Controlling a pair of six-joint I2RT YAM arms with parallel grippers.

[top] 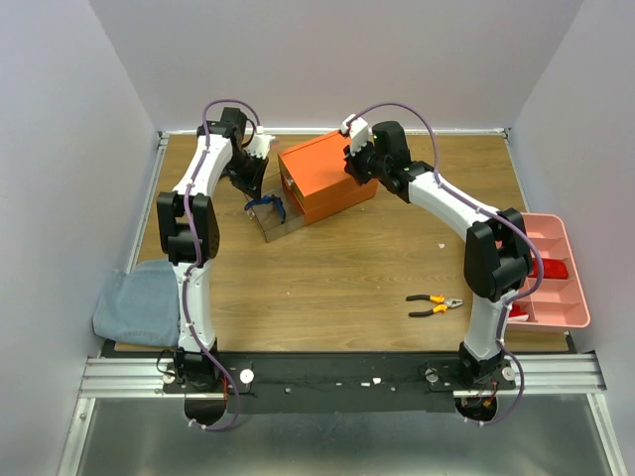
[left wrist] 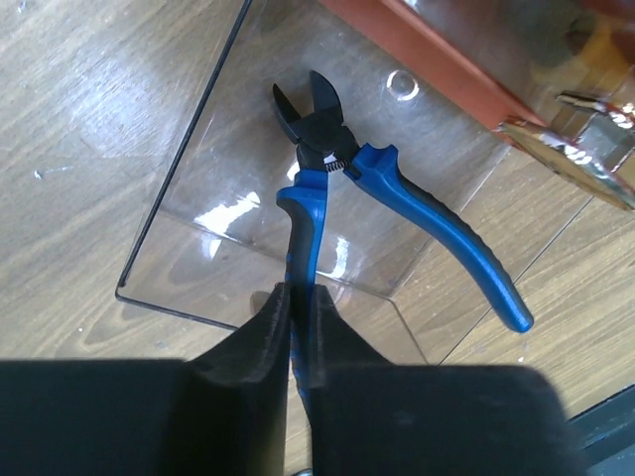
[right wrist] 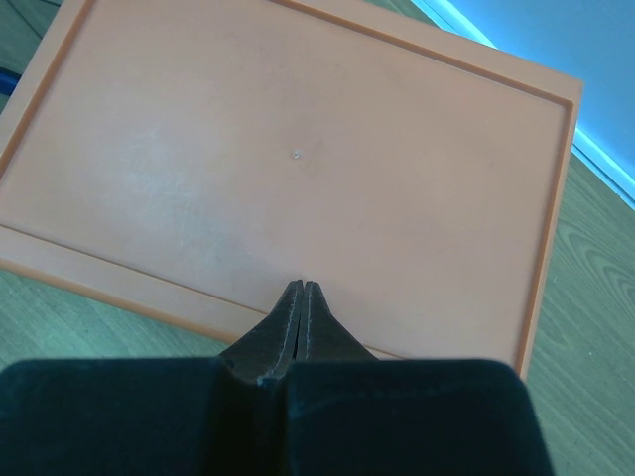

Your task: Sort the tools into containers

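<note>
My left gripper (left wrist: 296,294) is shut on one handle of the blue-handled pliers (left wrist: 392,193) and holds them over the clear pulled-out drawer (left wrist: 218,159) of the orange box (top: 325,176). In the top view the left gripper (top: 260,188) is at the box's left front, above the drawer (top: 278,220). My right gripper (right wrist: 301,290) is shut with nothing in it, its tips on the orange box lid (right wrist: 298,149); it also shows in the top view (top: 355,159). The orange-handled pliers (top: 434,305) lie on the table at the front right. The pink tray (top: 559,273) at the right edge holds a red tool (top: 554,268).
A grey-blue cloth (top: 137,302) lies at the table's front left corner. Walls close in the back and both sides. The black rail (top: 337,377) with the arm bases runs along the near edge.
</note>
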